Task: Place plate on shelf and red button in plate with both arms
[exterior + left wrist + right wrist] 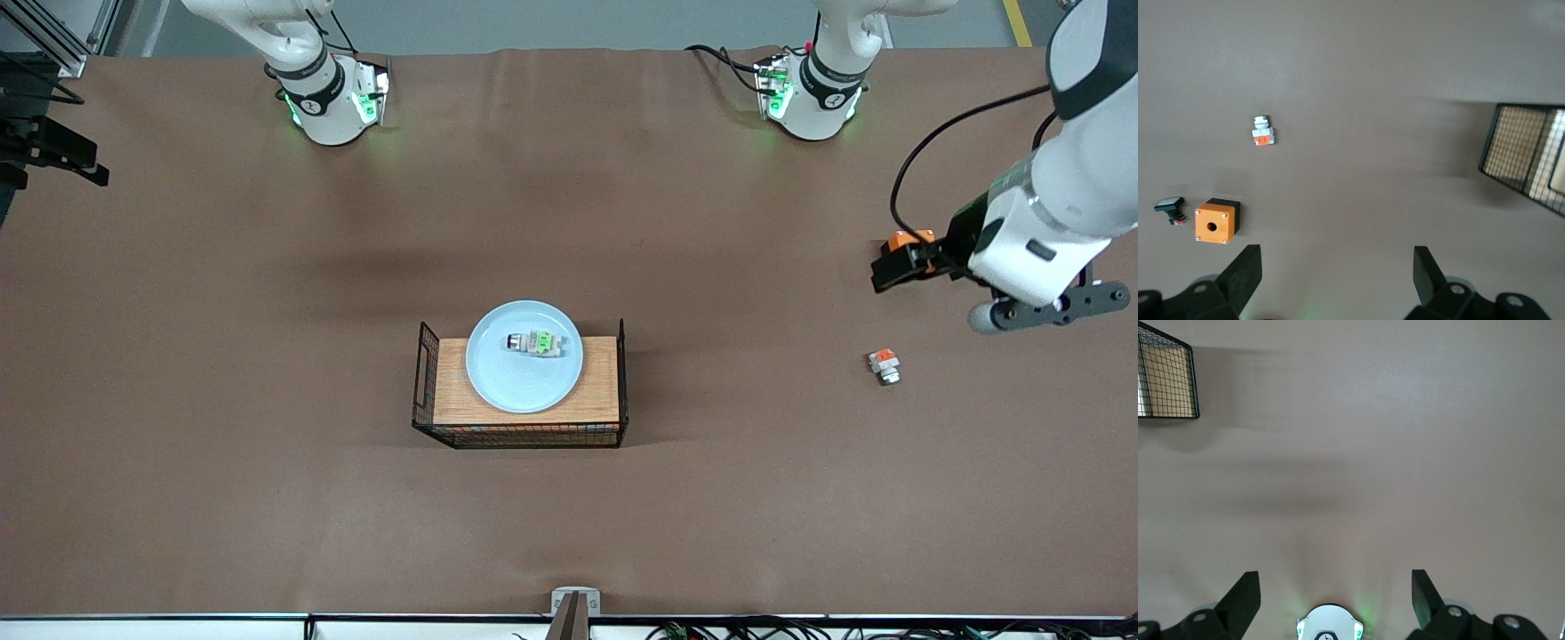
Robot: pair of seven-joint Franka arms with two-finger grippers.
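The pale blue plate (524,378) lies on a wooden board inside a black wire basket (622,382) at the middle of the table. The red button (535,343), with its green block, lies on the plate. My left gripper (1337,273) is open and empty, up over bare table at the left arm's end, with its arm (1040,240) above the small parts there. My right gripper (1336,593) is open and empty, held high over the right arm's own base (1329,625); it is at the left edge of the front view.
An orange cube box with a hole (1217,221) shows partly under the left arm (907,242). A small part with an orange block (884,365) lies nearer the front camera than the box. A small black part (1170,207) lies beside the box.
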